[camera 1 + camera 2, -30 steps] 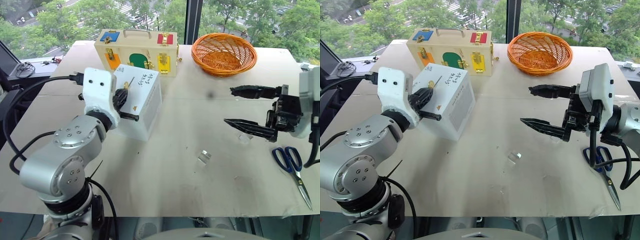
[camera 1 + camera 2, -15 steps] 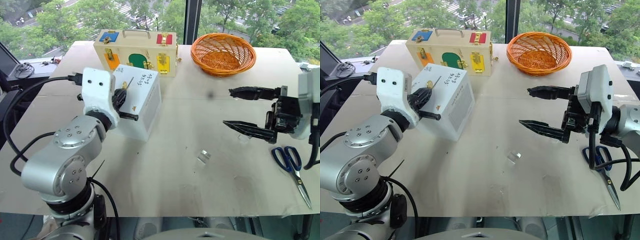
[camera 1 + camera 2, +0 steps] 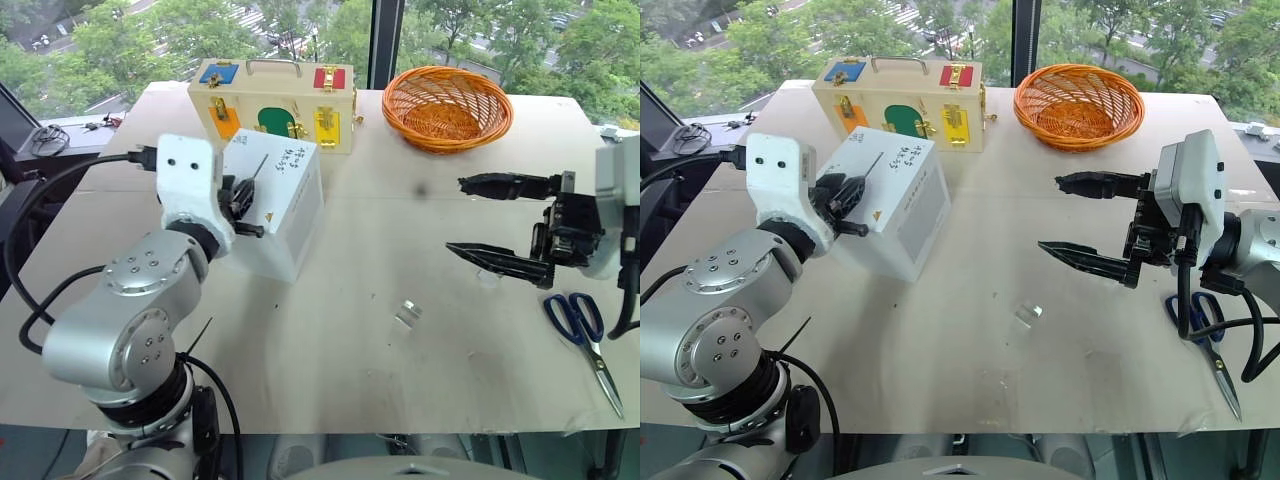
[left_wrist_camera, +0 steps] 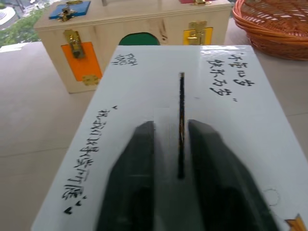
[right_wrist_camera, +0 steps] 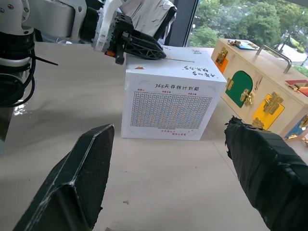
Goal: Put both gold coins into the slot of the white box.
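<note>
While the left gripper rests parted and empty over the slot of the white box, the right gripper hangs wide open, grasping nothing.

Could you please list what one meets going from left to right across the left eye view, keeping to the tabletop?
left gripper → white box → clear plastic square → right gripper → scissors
</note>
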Action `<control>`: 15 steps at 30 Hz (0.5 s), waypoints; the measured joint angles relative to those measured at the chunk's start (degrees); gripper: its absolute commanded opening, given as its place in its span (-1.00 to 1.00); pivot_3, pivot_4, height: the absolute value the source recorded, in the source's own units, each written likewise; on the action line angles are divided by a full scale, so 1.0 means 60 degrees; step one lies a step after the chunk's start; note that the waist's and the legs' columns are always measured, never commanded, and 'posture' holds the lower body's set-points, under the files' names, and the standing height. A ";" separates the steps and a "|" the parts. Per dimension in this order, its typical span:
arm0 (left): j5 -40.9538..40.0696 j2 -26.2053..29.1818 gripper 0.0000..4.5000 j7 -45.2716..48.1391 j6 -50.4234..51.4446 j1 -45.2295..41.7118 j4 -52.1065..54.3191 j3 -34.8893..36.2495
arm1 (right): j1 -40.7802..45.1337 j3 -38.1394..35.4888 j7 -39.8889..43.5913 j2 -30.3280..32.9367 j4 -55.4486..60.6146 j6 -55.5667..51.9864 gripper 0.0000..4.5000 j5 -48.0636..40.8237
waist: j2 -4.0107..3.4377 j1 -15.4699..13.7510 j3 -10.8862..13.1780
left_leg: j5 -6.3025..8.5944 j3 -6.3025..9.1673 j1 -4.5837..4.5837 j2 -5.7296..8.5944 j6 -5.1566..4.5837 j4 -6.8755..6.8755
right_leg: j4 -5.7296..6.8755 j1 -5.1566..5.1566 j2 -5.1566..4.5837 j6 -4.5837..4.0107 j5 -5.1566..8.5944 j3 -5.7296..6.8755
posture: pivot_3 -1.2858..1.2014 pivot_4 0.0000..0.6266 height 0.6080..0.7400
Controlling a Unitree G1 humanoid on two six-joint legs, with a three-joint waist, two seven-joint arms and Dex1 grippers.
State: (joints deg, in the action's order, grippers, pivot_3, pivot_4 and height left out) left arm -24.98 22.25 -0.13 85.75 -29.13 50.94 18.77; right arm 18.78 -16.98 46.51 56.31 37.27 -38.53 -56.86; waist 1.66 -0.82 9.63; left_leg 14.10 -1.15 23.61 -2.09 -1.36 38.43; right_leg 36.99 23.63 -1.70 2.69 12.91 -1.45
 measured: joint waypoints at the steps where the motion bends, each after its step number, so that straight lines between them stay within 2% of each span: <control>1: 0.0025 -0.0004 0.42 0.0027 -0.0005 0.0001 0.0012 0.0008 | -0.0002 0.0000 -0.0001 0.0000 0.0003 0.0000 0.75 -0.0001 | 0.0001 -0.0005 0.0000 | 0.0000 0.0001 0.0002 -0.0001 0.0000 0.0001 | 0.0000 0.0000 -0.0001 0.0000 0.0000 0.0002 | 0.03 -0.52 1.00; 3: 0.0033 -0.0027 0.84 0.0127 -0.0039 0.0002 0.0014 0.0048 | -0.0020 -0.0004 -0.0002 0.0000 0.0005 0.0000 0.75 -0.0006 | 0.0002 -0.0005 -0.0001 | 0.0000 0.0001 0.0003 -0.0001 0.0000 0.0003 | 0.0000 -0.0001 -0.0002 0.0000 0.0000 0.0002 | 0.03 -0.52 1.00; 6: -0.0356 -0.0334 0.84 0.0760 -0.0373 0.0008 -0.0043 0.0303 | -0.0106 -0.0092 -0.0026 0.0001 0.0008 -0.0020 0.75 -0.0020 | 0.0003 -0.0001 0.0001 | 0.0000 -0.0001 0.0011 -0.0004 0.0000 0.0006 | -0.0002 0.0002 -0.0003 0.0000 0.0000 0.0005 | 0.03 -0.52 1.00; 7: -0.0856 -0.0693 0.84 0.1181 -0.0522 -0.0070 -0.0016 0.0619 | -0.0124 -0.0166 -0.0067 0.0001 0.0008 -0.0045 0.75 -0.0035 | 0.0004 -0.0003 0.0002 | 0.0000 -0.0001 0.0016 -0.0008 0.0000 0.0008 | -0.0005 0.0002 -0.0006 -0.0001 0.0000 0.0011 | 0.03 -0.52 1.00; 8: -0.1935 -0.1182 0.84 0.1938 -0.0694 -0.0241 0.0026 0.1201 | -0.0124 -0.0230 -0.0170 0.0001 -0.0001 -0.0096 0.75 -0.0034 | 0.0007 -0.0006 0.0003 | 0.0000 -0.0001 0.0023 -0.0008 0.0000 0.0011 | -0.0008 0.0002 -0.0009 -0.0001 0.0000 0.0018 | 0.03 -0.52 1.00; 9: -0.2669 -0.1158 0.84 0.2466 -0.0835 -0.0278 0.0116 0.1417 | -0.0111 -0.0245 -0.0250 0.0006 -0.0022 -0.0165 0.75 -0.0025 | 0.0011 0.0008 0.0006 | 0.0000 -0.0002 0.0022 -0.0008 0.0000 0.0011 | -0.0011 0.0002 -0.0009 -0.0001 0.0001 0.0022 | 0.03 -0.52 1.00; 10: -0.3657 -0.0871 0.84 0.3166 -0.1005 -0.0157 0.0278 0.1767 | -0.0101 -0.0268 -0.0366 0.0055 -0.0126 -0.0296 0.75 -0.0030 | 0.0008 0.0053 0.0005 | 0.0000 -0.0002 0.0013 -0.0007 0.0000 0.0002 | -0.0010 0.0004 -0.0008 -0.0001 0.0001 0.0011 | 0.03 -0.52 1.00; 12: -0.4028 -0.0755 0.84 0.3429 -0.1069 -0.0068 0.0342 0.1879 | -0.0096 -0.0283 -0.0418 0.0093 -0.0250 -0.0382 0.75 -0.0031 | 0.0002 0.0074 0.0002 | 0.0000 -0.0001 0.0007 -0.0005 0.0000 0.0001 | -0.0007 0.0005 -0.0006 -0.0001 0.0001 0.0006 | 0.03 -0.52 1.00; 13: -0.4834 -0.0335 0.84 0.3881 -0.1209 0.0354 0.0320 0.2088 | -0.0688 -0.0565 -0.0638 0.0063 -0.0121 -0.0425 0.75 0.0071 | 0.0005 0.0084 -0.0002 | 0.0000 -0.0002 0.0008 -0.0006 0.0000 -0.0008 | -0.0008 0.0005 0.0006 -0.0002 0.0002 0.0010 | 0.03 -0.52 1.00; 15: -0.5493 0.0338 0.84 0.4560 -0.1502 0.1463 0.0303 0.2341 | -0.2500 -0.0975 -0.0869 -0.0340 0.0616 -0.0432 0.75 0.0320 | 0.0038 0.0015 -0.0028 | 0.0002 0.0003 0.0011 -0.0018 0.0002 -0.0017 | -0.0003 0.0003 0.0021 -0.0011 0.0010 0.0034 | 0.03 -0.52 1.00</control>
State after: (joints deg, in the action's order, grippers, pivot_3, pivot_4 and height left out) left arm -57.94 24.27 27.23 76.74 -20.35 52.76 32.82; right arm 3.78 -22.83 41.30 54.27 40.97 -41.12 -54.93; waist 1.89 -0.73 9.46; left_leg 14.11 -1.13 23.68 -2.19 -1.35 38.33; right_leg 36.98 23.65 -1.58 2.62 12.97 -1.25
